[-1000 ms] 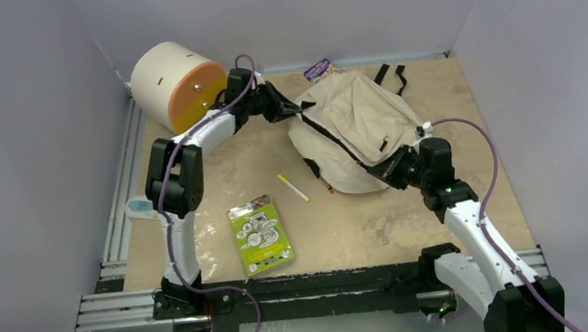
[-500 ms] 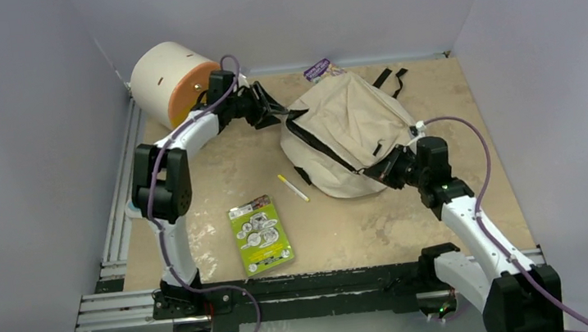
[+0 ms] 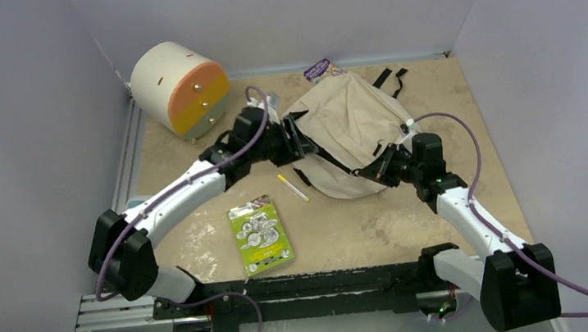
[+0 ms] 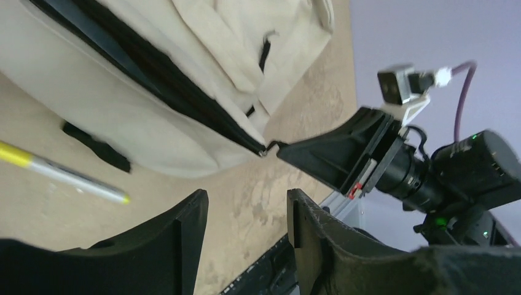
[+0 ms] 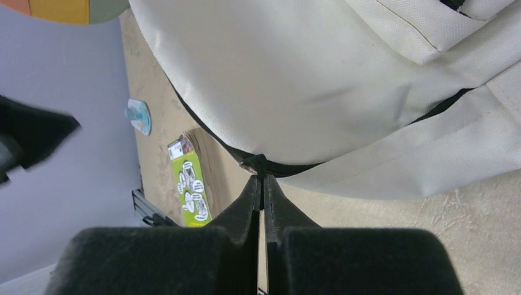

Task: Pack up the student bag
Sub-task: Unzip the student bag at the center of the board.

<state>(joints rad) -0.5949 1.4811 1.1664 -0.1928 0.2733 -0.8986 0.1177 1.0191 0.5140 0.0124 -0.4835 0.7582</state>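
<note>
Top external view first: found the bag (image 3: 356, 122) lying flat on the far right half of the table (image 3: 449, 100), with straps toward the back wall and long axis running diagonally from far right to near left. Traced its black zipper line roughly across that diagonal, from the bag's left end down to its near edge. Checked the right wrist view: saw the right gripper (image 5: 263, 187) clamped shut on the zipper tab (image 5: 258, 165) at that near edge. Checked the left wrist view: saw the left gripper (image 4: 246, 236) with jaws apart, gripping nothing, only bare table in the gap. Placed the bag off to one side of those jaws, just beside them, not between. Judged the right arm as owner of the zipper pull across the diagonal, and the left arm as nearer the bag's left end and the pen (image 3: 293, 187) just near-left of it. Noted a green pack (image 3: 261, 235) nearer the bases, a purple packet (image 3: 318, 69) behind the bag and a drawer unit (image 3: 179, 87) far left. Tried reading print: made out cartoon figures on the green pack, text too small. Found the purple packet illegible, and no brand visible on the bag.
</note>
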